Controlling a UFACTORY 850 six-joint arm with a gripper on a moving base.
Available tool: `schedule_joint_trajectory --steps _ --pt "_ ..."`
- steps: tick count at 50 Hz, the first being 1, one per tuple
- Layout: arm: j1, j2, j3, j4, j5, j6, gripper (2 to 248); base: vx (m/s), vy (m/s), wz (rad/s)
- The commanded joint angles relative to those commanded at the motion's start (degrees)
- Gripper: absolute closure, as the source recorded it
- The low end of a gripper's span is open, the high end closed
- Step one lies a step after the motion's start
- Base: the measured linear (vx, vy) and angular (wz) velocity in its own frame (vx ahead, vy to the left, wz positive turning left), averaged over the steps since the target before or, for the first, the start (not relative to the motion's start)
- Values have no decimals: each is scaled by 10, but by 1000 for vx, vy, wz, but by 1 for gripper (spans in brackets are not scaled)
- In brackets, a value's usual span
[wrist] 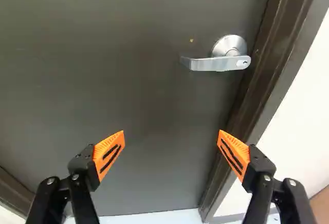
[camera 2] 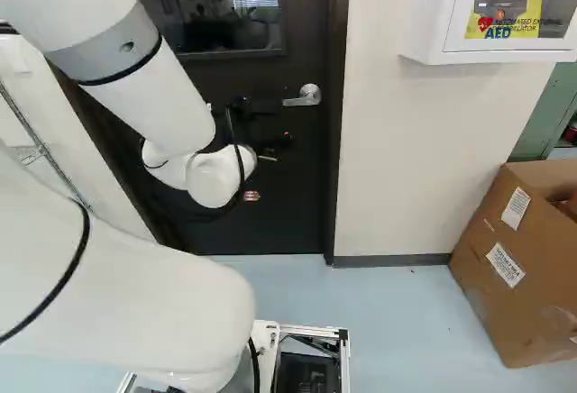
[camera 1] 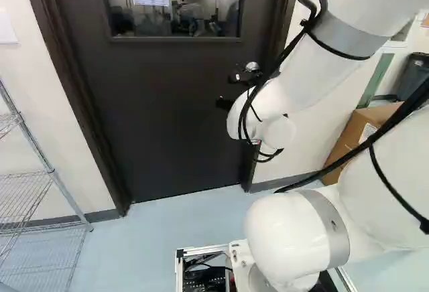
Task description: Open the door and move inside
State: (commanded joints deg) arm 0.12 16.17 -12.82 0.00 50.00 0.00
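Observation:
The gripper (camera 2: 257, 118) shows as a dark shape in front of the door in the right base view, left of the silver lever handle (camera 2: 304, 96). In the wrist view the gripper (wrist: 171, 144) stands open, its orange pads wide apart with nothing between them. Ahead of it and toward the frame side is the lever handle (wrist: 218, 62), level and untouched. The dark door (camera 1: 167, 104) with its window (camera 1: 174, 4) stands closed in its frame (wrist: 267, 75).
A wire shelf (camera 1: 50, 171) stands left of the door. Right of the door a white AED cabinet (camera 2: 433, 32) hangs on the wall, with a cardboard box (camera 2: 523, 267) on the floor below. A dark bin (camera 1: 413, 76) stands farther right.

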Motion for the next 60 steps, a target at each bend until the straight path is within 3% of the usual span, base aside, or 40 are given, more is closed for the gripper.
schedule_joint_trajectory --steps 60 --pt "0 -35 -110 0 14 0 3 0 0 0"
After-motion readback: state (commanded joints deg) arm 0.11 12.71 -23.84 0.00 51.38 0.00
